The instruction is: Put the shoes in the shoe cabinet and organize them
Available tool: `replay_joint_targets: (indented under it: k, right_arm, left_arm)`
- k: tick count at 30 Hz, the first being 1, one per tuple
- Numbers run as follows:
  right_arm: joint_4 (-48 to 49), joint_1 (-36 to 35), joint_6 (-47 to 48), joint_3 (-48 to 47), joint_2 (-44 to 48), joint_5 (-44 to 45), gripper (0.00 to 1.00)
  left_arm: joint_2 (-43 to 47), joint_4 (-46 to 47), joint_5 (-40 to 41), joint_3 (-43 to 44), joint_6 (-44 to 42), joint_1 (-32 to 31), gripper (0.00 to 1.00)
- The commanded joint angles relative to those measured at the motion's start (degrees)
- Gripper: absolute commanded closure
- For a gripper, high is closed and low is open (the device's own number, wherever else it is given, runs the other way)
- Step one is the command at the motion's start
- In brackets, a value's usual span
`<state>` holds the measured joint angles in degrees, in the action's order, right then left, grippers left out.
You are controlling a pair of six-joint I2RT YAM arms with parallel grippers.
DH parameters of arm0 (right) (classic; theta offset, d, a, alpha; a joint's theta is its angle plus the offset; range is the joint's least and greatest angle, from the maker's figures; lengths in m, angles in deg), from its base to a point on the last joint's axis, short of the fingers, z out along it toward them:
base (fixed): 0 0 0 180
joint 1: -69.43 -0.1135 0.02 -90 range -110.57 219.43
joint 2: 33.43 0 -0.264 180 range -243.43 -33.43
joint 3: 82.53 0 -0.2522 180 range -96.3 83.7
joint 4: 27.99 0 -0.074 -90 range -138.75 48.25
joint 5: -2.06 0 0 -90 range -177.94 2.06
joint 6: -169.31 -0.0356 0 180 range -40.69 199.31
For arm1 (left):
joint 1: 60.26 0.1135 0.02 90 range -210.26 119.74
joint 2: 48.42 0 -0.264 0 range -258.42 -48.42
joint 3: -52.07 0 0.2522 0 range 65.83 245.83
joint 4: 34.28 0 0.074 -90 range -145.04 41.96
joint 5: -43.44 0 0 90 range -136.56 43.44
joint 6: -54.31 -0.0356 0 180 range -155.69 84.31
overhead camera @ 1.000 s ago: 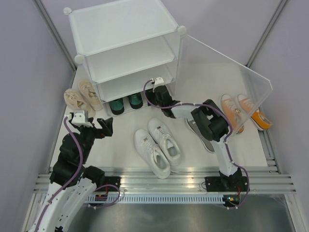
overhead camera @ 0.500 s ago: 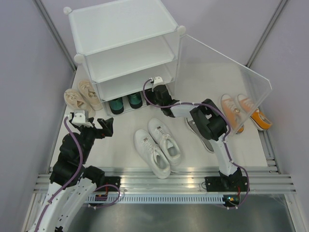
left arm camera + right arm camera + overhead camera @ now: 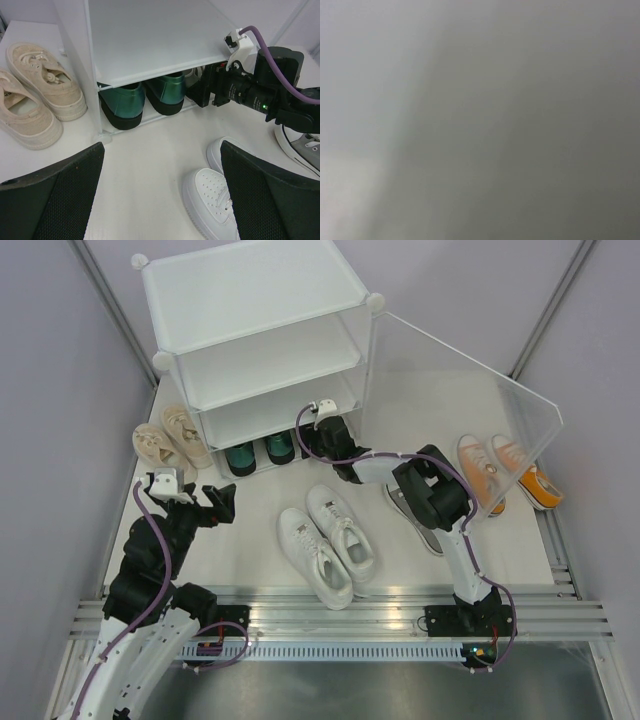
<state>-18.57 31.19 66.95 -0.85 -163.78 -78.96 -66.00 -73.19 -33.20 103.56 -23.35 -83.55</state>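
Overhead, the right gripper (image 3: 320,437) is reaching into the bottom tier of the shoe cabinet (image 3: 255,295), just beside the dark green shoes (image 3: 258,453) sitting there. It is probably seating a shoe in the free right-hand part of that tier. The shelf is hiding its fingers, so I cannot tell whether it is clasping something or released. The clear door (image 3: 470,370) is standing wide open to the right, leaving the cabinet's mouth unobstructed, and the two upper tiers are offering bare room. The left gripper (image 3: 192,502) is hovering near the beige shoes (image 3: 168,438), which are lying outside against the cabinet's left wall. The white shoes (image 3: 328,538) are waiting mid-floor, a grey shoe (image 3: 432,540) is lying under the right arm, and the orange shoes (image 3: 505,475) are sitting by the door's far edge. From the left wrist, its own fingers (image 3: 55,200) are standing spread wide, holding nothing, with open floor ahead. The right wrist camera is showing only grey blur
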Motion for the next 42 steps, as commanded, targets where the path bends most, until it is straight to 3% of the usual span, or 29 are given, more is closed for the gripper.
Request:
replay_joint_targets:
  k: [1, 20, 30, 42]
  right_arm:
    - [2.40, -1.40, -1.79, 1.05, 1.67, -3.52, 0.25]
    - [1.43, -1.31, -2.58, 9.93, 10.19, -1.24, 0.19]
    - [3.01, -1.40, -3.46, 27.49, 25.03, -0.45, 0.21]
    - [-12.17, -1.40, -8.28, 44.82, 48.24, 14.75, 0.30]
  left_arm:
    - [-0.26, 1.86, -0.36, -0.12, -2.14, -0.27, 0.00]
    - [-0.17, 1.68, 0.43, -0.21, -2.23, -0.18, 0.00]
    - [0.53, 1.59, 1.05, -0.12, -2.49, -0.27, 0.00]
    - [1.50, 1.59, 0.52, -0.21, -2.49, -0.18, 0.00]
